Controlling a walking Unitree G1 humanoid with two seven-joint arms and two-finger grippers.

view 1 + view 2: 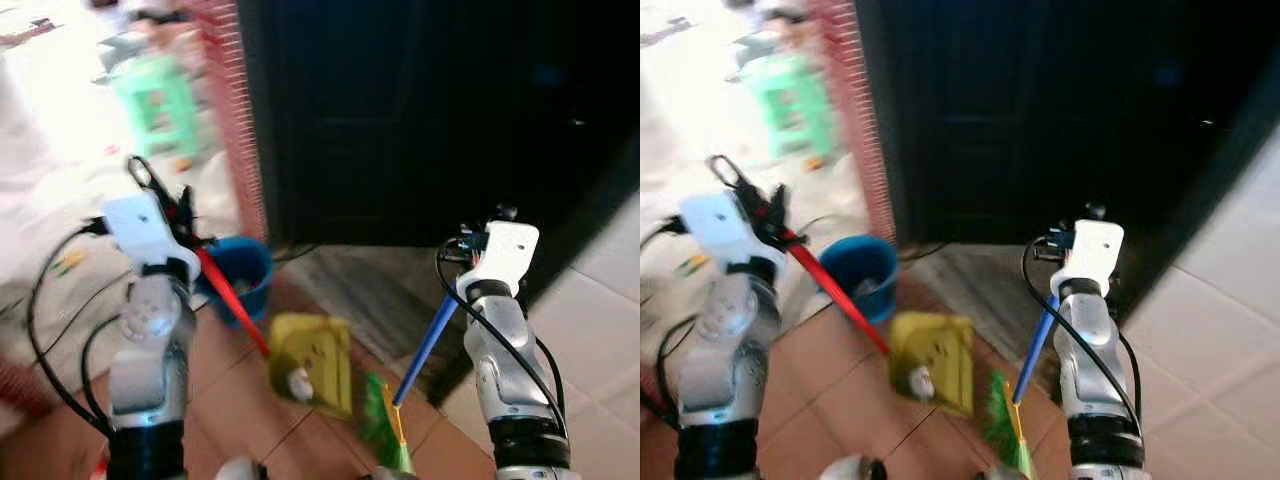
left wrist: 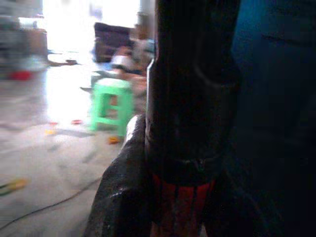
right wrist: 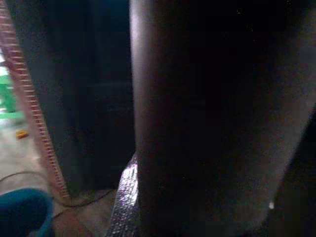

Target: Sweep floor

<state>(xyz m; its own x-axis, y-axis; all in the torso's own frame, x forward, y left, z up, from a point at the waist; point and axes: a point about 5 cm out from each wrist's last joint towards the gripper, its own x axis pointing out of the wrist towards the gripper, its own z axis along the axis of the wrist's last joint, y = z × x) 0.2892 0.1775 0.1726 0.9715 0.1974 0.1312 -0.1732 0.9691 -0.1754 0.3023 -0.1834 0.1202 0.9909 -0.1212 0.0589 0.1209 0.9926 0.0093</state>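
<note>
My left gripper [image 1: 176,214] is shut on the top of a red handle [image 1: 232,300] that slopes down to a yellow dustpan [image 1: 312,358] on the reddish floor tiles. In the left wrist view the handle's black grip and red shaft [image 2: 182,197] lie against one finger [image 2: 118,197]. My right gripper [image 1: 1056,246] is shut on the blue handle [image 1: 428,345] of a broom whose green bristles [image 1: 380,425] rest on the floor just right of the dustpan. The handle [image 3: 207,123] looms dark and close in the right wrist view.
A blue bucket [image 1: 240,270] stands behind the dustpan at the foot of a red brick pillar [image 1: 232,110]. A dark door [image 1: 400,120] is straight ahead, with a grey threshold [image 1: 370,290]. A green stool [image 1: 158,100] stands far left on the bright floor. White tiles [image 1: 600,330] lie right.
</note>
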